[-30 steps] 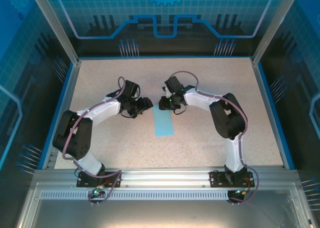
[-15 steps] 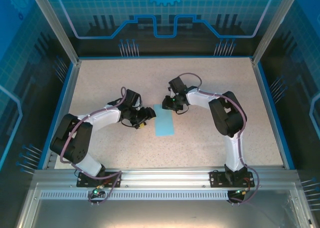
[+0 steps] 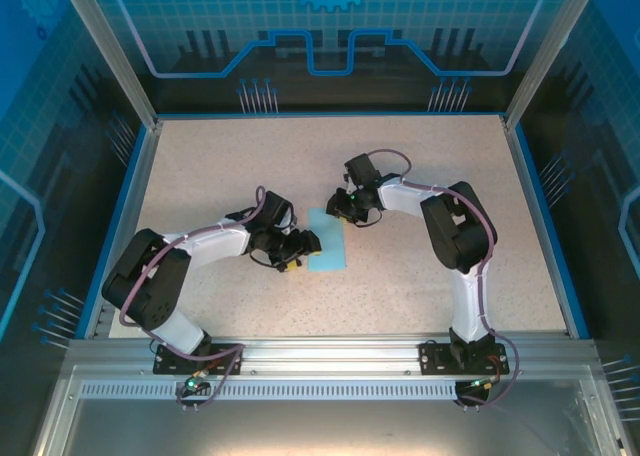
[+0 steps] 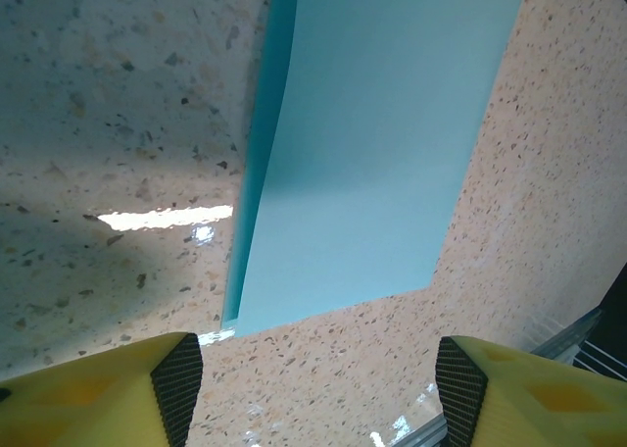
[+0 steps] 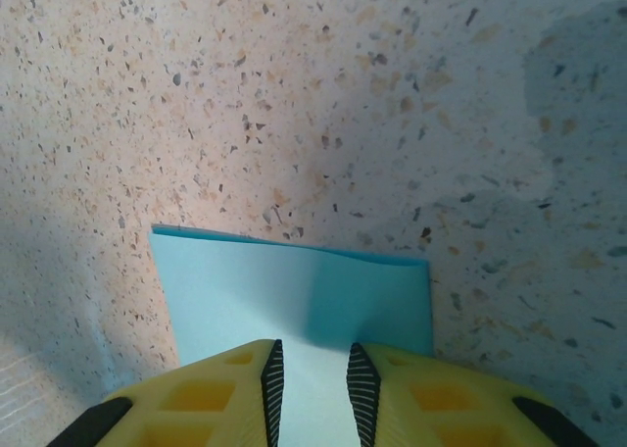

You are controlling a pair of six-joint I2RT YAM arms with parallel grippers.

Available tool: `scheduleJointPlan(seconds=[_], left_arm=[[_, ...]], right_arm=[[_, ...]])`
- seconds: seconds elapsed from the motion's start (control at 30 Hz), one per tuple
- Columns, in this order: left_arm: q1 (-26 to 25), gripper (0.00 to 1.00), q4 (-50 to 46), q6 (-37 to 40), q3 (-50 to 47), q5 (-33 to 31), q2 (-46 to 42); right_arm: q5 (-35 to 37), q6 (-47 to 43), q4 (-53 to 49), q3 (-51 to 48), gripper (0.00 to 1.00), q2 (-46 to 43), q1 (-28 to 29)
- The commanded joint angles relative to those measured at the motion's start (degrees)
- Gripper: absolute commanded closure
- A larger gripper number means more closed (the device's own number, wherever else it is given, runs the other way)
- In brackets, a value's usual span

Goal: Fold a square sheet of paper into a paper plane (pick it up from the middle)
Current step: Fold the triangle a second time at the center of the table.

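Your left arm reaches low across the desk point(image 3: 430, 156), elbow bent. The left end effector point(image 4: 313, 369) is spread wide and empty, and the folded sheet of paper point(image 4: 372, 143) lies flat just ahead of its fingers. Your right arm curls inward, and the right end effector point(image 5: 313, 369) is nearly closed, with a narrow gap, poised over the sheet's far end. Since a second ago, the left end effector has slid in to the sheet's edge; the sheet has stayed put.
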Motion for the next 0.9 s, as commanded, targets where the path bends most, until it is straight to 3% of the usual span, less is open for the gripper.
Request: scheduleJointPlan(seconds=[0.0,0.87], left_arm=[[-0.49,0.32,0.87,-1.04,-0.04,1.37,0.54],[-1.78,0.37,2.82,-0.69,2.17,4.05,5.96]], right_arm=[[3.08,1.70,-4.95,-2.54,0.71,3.74,-1.96],[1.45,1.92,-5.21,-1.91,0.72,4.38,-2.38]])
